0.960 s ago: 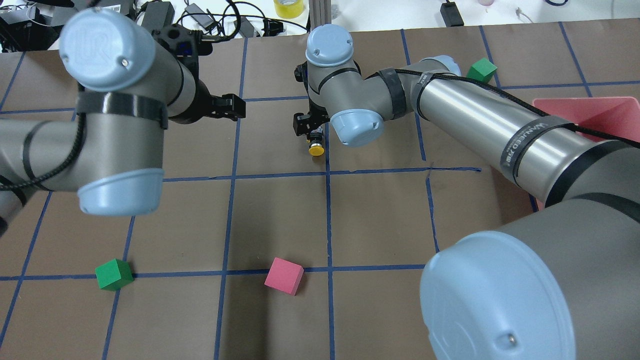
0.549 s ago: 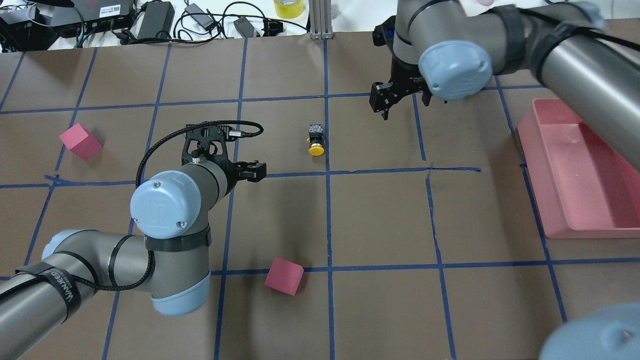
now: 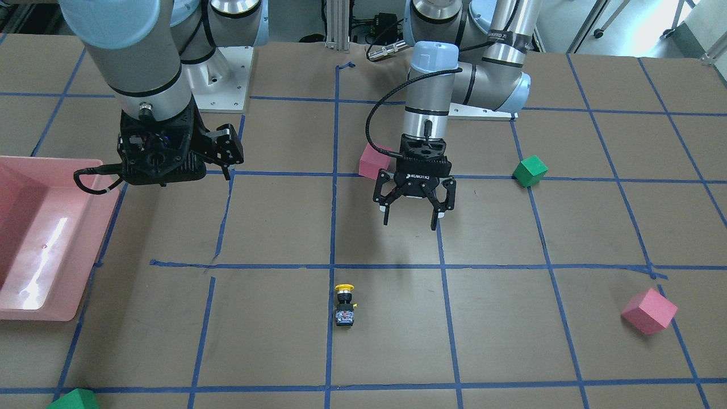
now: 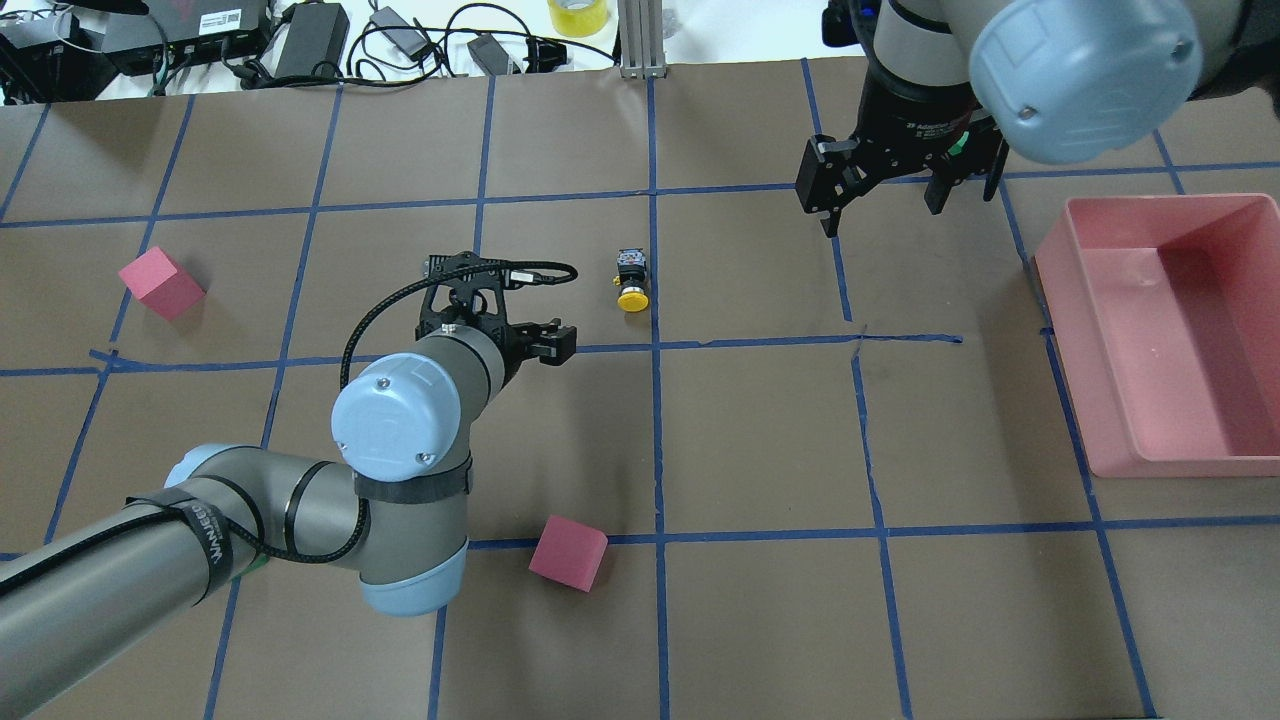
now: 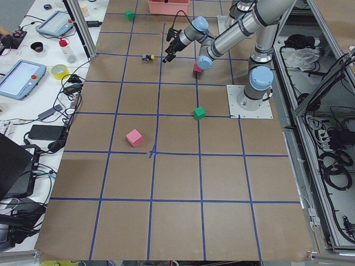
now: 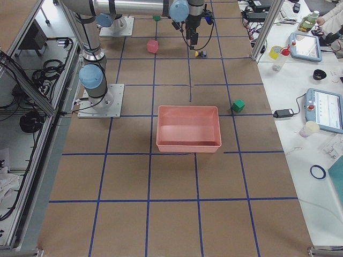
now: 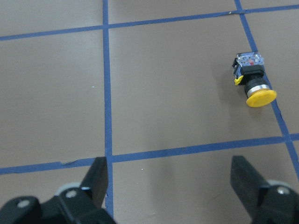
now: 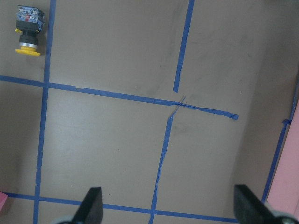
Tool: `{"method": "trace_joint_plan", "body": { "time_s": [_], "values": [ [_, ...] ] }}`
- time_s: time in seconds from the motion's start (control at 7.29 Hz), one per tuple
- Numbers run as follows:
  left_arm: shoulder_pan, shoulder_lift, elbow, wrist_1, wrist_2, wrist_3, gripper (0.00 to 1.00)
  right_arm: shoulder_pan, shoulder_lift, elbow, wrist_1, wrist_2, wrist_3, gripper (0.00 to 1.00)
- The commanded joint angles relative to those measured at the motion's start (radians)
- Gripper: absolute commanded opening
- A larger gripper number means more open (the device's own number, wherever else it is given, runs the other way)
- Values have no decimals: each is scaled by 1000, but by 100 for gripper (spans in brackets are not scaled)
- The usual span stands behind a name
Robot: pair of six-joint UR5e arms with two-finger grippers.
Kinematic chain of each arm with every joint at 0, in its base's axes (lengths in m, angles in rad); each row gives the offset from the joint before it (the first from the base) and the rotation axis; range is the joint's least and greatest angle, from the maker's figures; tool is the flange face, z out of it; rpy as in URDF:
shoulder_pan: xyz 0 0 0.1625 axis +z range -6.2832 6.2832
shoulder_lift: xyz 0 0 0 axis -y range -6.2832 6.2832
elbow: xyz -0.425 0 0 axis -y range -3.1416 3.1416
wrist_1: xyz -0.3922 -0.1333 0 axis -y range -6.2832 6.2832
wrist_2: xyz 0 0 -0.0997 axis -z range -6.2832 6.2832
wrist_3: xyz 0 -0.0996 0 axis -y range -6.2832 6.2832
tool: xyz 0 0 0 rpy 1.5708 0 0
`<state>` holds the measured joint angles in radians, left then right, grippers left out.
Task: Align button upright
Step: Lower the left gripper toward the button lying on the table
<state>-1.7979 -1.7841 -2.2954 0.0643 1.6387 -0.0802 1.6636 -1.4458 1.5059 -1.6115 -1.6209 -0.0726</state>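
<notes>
The button (image 4: 632, 280) lies on its side on the brown table, its yellow cap toward the robot; it also shows in the front view (image 3: 344, 305). My left gripper (image 3: 410, 220) is open and empty, above the table, to the button's left and nearer the robot. In the left wrist view the button (image 7: 253, 85) lies ahead to the right of the open fingers (image 7: 96, 182). My right gripper (image 4: 885, 212) is open and empty, raised to the button's far right. The right wrist view has the button (image 8: 28, 30) in its top left corner.
A pink bin (image 4: 1160, 202) stands at the right edge. Pink cubes lie at the left (image 4: 160, 283) and at the front middle (image 4: 568, 552). A green cube (image 3: 529, 170) lies near the left arm's base. Blue tape lines grid the table.
My right gripper has drawn back from over the button, up and to the far right. My left arm has come down and moved right toward the button. The button has not moved.
</notes>
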Motion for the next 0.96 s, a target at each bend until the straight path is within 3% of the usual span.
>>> {"method": "trace_joint_plan", "body": {
  "time_s": [0.0,0.41,0.82],
  "values": [
    [-62,-105,95,17,16,-79,97,-30,-5,-3,-5,7,-3,100],
    [-150,-268,242,31,88,-176,94,-97,-39,10,-4,4,10,100],
    [-195,-408,277,149,124,-184,94,-99,-47,11,-2,3,4,100]
  ]
}}
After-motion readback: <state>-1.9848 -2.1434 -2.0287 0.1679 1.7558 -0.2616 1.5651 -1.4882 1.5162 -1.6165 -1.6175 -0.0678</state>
